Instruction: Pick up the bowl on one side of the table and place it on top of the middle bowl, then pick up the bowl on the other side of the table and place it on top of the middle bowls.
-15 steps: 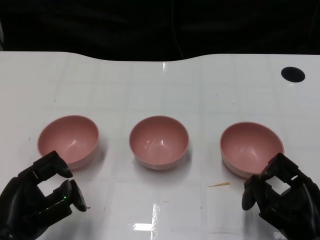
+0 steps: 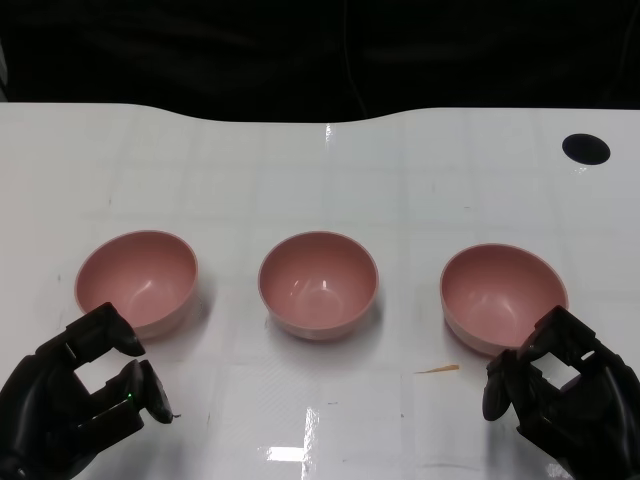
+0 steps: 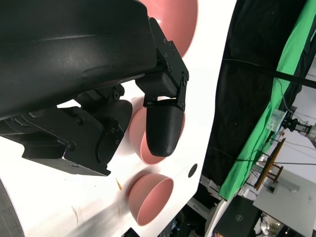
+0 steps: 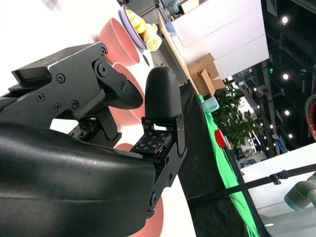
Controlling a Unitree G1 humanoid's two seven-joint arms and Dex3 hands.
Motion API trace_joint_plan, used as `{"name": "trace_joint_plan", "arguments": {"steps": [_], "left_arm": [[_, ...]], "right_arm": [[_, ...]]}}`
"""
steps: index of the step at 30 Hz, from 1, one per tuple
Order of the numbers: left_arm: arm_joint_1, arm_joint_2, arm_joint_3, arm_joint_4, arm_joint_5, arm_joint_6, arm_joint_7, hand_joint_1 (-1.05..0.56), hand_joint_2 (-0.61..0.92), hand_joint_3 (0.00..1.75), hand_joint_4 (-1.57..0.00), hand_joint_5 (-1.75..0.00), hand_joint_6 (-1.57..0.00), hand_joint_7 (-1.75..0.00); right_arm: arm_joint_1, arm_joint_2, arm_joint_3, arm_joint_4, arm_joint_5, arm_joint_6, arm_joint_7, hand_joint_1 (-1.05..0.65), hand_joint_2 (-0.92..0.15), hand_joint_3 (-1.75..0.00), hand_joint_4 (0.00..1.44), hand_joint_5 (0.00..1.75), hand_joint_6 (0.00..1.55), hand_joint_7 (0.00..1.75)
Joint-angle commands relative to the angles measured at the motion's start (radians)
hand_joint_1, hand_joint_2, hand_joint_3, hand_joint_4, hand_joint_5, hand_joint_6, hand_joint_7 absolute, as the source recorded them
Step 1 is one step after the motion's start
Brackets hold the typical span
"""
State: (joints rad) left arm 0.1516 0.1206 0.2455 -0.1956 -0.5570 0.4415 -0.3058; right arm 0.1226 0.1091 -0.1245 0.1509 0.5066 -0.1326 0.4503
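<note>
Three pink bowls stand in a row on the white table point(image 2: 320, 180): the left bowl point(image 2: 137, 280), the middle bowl point(image 2: 318, 283) and the right bowl point(image 2: 503, 297), all upright and empty. My left hand point(image 2: 72, 405) hovers just in front of the left bowl, fingers apart and holding nothing. My right hand point(image 2: 568, 398) sits just in front of the right bowl, also holding nothing. In the left wrist view a fingertip point(image 3: 163, 131) partly hides the middle bowl point(image 3: 136, 140), and the right bowl point(image 3: 150, 200) shows beyond it.
A black round hole point(image 2: 585, 149) lies at the table's back right. A small tan sliver point(image 2: 438, 370) lies in front of the right bowl. The table's far edge meets a dark backdrop. The right wrist view shows a purple plate point(image 4: 129, 27) on the table past the left bowl, and boxes off the table.
</note>
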Motion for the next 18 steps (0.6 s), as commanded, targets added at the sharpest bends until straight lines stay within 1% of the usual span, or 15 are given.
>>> {"name": "trace_joint_plan", "arguments": {"steps": [1, 5, 7, 8, 9, 10, 11, 12, 13, 14, 15, 16, 17, 18], "left_arm": [[0.001, 0.010, 0.012, -0.002, -0.003, -0.011, -0.002, 0.16, 0.90, 1.34, -0.92, -1.75, -0.69, -1.75], [0.001, 0.014, 0.010, 0.007, 0.001, -0.025, -0.017, 0.16, 0.90, 1.34, -0.92, -1.75, -0.69, -1.75], [0.006, 0.010, 0.003, 0.006, 0.025, -0.056, -0.013, 0.17, 0.89, 1.34, -0.92, -1.75, -0.69, -1.75], [0.012, 0.000, -0.003, 0.002, 0.049, -0.090, -0.002, 0.19, 0.85, 1.37, -0.93, -1.75, -0.71, -1.75], [0.020, -0.018, -0.012, -0.002, 0.090, -0.161, 0.010, 0.21, 0.81, 1.40, -0.93, -1.75, -0.72, -1.75], [0.027, -0.036, -0.025, 0.006, 0.157, -0.278, 0.021, 0.25, 0.75, 1.43, -0.94, -1.75, -0.73, -1.75], [0.032, -0.049, -0.038, 0.021, 0.230, -0.402, 0.033, 0.30, 0.65, 1.47, -0.94, -1.75, -0.75, -1.75], [0.036, -0.055, -0.052, 0.034, 0.311, -0.522, 0.055, 0.33, 0.60, 1.50, -0.93, -1.75, -0.75, -1.75], [0.038, -0.060, -0.062, 0.044, 0.409, -0.637, 0.101, 0.33, 0.57, 1.50, -0.90, -1.75, -0.75, -1.75], [0.037, -0.061, -0.068, 0.054, 0.498, -0.733, 0.150, 0.33, 0.54, 1.45, -0.84, -1.73, -0.74, -1.70], [0.035, -0.048, -0.073, 0.061, 0.606, -0.812, 0.210, 0.29, 0.51, 1.35, -0.76, -1.62, -0.71, -1.53], [0.034, -0.039, -0.075, 0.069, 0.677, -0.863, 0.251, 0.25, 0.49, 1.29, -0.74, -1.50, -0.73, -1.36], [0.032, -0.015, -0.076, 0.057, 0.792, -0.895, 0.314, 0.23, 0.48, 1.25, -0.73, -1.43, -0.75, -1.25], [0.030, 0.008, -0.075, 0.039, 0.897, -0.909, 0.368, 0.11, 0.43, 1.04, -0.73, -1.16, -0.80, -0.94]], "right_arm": [[0.007, -0.002, -0.012, -0.016, 0.011, -0.003, 0.005, -0.04, -0.63, -1.08, 0.90, 1.69, 0.79, 1.42], [0.009, 0.001, -0.012, -0.016, 0.004, -0.012, 0.000, -0.04, -0.63, -1.07, 0.90, 1.69, 0.79, 1.42], [0.012, 0.002, -0.011, -0.020, 0.003, -0.012, -0.003, -0.04, -0.63, -1.07, 0.90, 1.69, 0.79, 1.43], [0.014, 0.003, -0.011, -0.022, 0.002, -0.012, -0.004, -0.04, -0.63, -1.07, 0.90, 1.70, 0.78, 1.43], [0.016, 0.003, -0.012, -0.024, 0.001, -0.015, -0.004, -0.04, -0.63, -1.07, 0.90, 1.70, 0.78, 1.44], [0.017, 0.002, -0.012, -0.026, 0.000, -0.015, -0.003, -0.04, -0.63, -1.08, 0.89, 1.71, 0.78, 1.44], [0.018, 0.001, -0.012, -0.028, 0.000, -0.013, -0.003, -0.05, -0.62, -1.09, 0.88, 1.71, 0.77, 1.46], [0.019, 0.001, -0.012, -0.028, 0.000, -0.012, -0.005, -0.05, -0.62, -1.10, 0.88, 1.71, 0.77, 1.46], [0.018, 0.000, -0.013, -0.026, -0.001, -0.012, -0.005, -0.05, -0.61, -1.11, 0.88, 1.72, 0.76, 1.47], [0.018, -0.001, -0.013, -0.025, 0.000, -0.011, -0.003, -0.04, -0.61, -1.11, 0.88, 1.72, 0.76, 1.47], [0.017, -0.001, -0.014, -0.024, 0.003, -0.007, -0.002, -0.04, -0.62, -1.10, 0.88, 1.72, 0.76, 1.46], [0.017, -0.001, -0.014, -0.025, 0.005, -0.004, -0.002, -0.05, -0.62, -1.10, 0.88, 1.72, 0.76, 1.46], [0.018, -0.001, -0.013, -0.027, 0.000, -0.003, -0.008, -0.05, -0.62, -1.10, 0.88, 1.71, 0.77, 1.45], [0.018, 0.000, -0.012, -0.029, -0.004, -0.003, -0.014, -0.04, -0.62, -1.10, 0.89, 1.71, 0.77, 1.45]]}}
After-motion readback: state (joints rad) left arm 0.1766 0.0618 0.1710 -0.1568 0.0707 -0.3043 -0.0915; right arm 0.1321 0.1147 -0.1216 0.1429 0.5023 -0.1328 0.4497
